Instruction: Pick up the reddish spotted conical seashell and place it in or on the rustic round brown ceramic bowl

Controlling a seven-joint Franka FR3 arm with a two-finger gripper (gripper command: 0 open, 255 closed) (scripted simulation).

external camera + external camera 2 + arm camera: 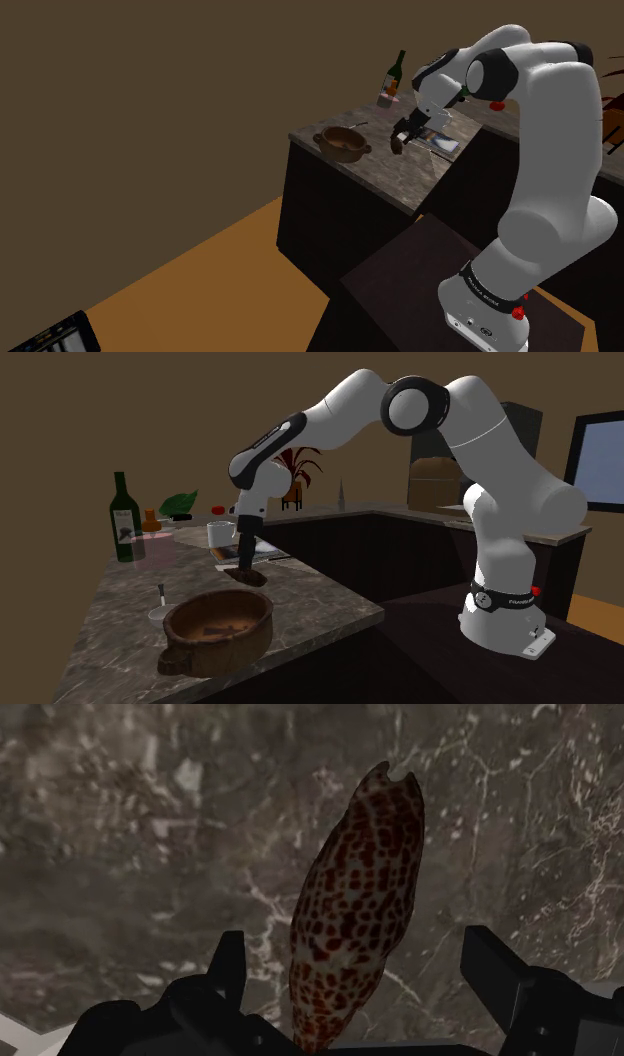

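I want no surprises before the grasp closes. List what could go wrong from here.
1. The shell lies off-centre between the open fingers, close to one and well clear of the other. Closing may shove or twist it.
2. The shell tapers and the fingers flank only one end, so it may slip or tip when lifted.
3. The bowl stands near the counter edge with a small pale dish beside it. A low carry could knock either.

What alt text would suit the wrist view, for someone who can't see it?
A red-spotted shell lies on a dark marbled counter, between the black fingers of the open claw, neither touching it.
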